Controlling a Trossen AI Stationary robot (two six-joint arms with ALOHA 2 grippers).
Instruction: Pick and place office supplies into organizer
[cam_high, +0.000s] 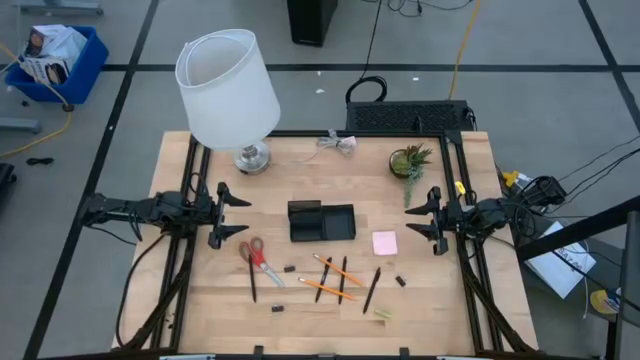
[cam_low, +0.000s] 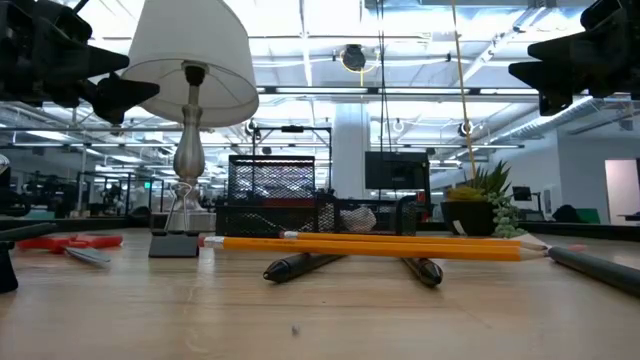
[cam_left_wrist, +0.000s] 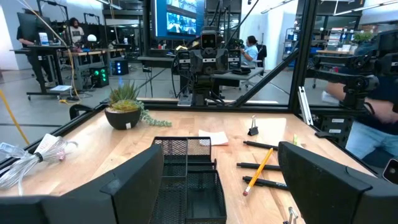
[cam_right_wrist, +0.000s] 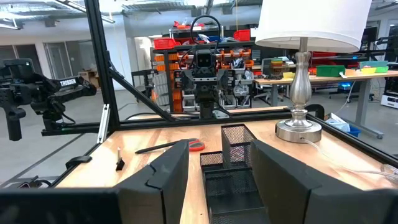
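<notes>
Black organizer (cam_high: 322, 222) sits empty mid-frame; both claws, left (cam_high: 238, 215) and right (cam_high: 428, 217), hover spread. Next: reach for the scissors (cam_high: 254, 252).

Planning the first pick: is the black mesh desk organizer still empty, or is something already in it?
Empty, as far as visible. The black mesh desk organizer shows only bare dark compartments from above, and the pencils and pink sticky-note pad lie on the table.

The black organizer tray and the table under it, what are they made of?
The black mesh organizer tray looks like thin metal wire: the wrist views show a fine see-through grid in its walls, painted matte black. The pale table looks like wood, with plank lines and grain showing.
</notes>
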